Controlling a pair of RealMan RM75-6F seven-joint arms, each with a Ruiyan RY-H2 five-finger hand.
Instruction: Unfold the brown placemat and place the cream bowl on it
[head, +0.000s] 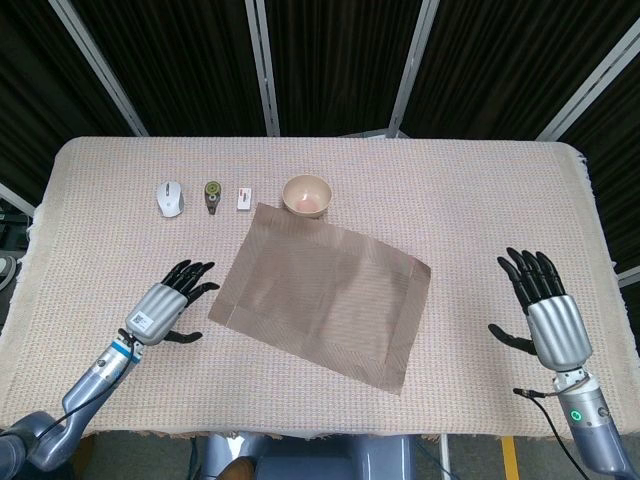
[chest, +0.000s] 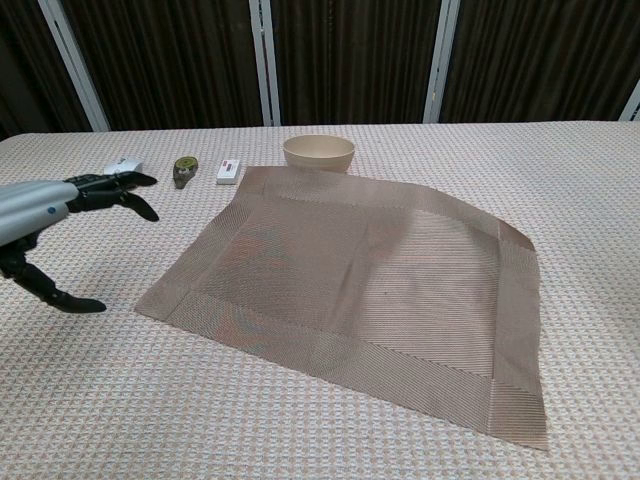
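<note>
The brown placemat (head: 322, 292) (chest: 360, 285) lies spread out in the middle of the table, turned at a slant. The cream bowl (head: 307, 194) (chest: 318, 152) stands upright on the cloth just beyond the mat's far edge, touching or nearly touching it. My left hand (head: 170, 304) (chest: 45, 215) hovers just left of the mat's left corner, fingers spread, holding nothing. My right hand (head: 546, 310) is off to the right of the mat near the table's right side, fingers spread and empty; the chest view does not show it.
A white mouse (head: 170, 197) (chest: 118, 166), a small green object (head: 212, 194) (chest: 185, 170) and a small white box (head: 243, 197) (chest: 229, 170) lie in a row left of the bowl. The beige woven tablecloth (head: 480, 200) covers the whole table.
</note>
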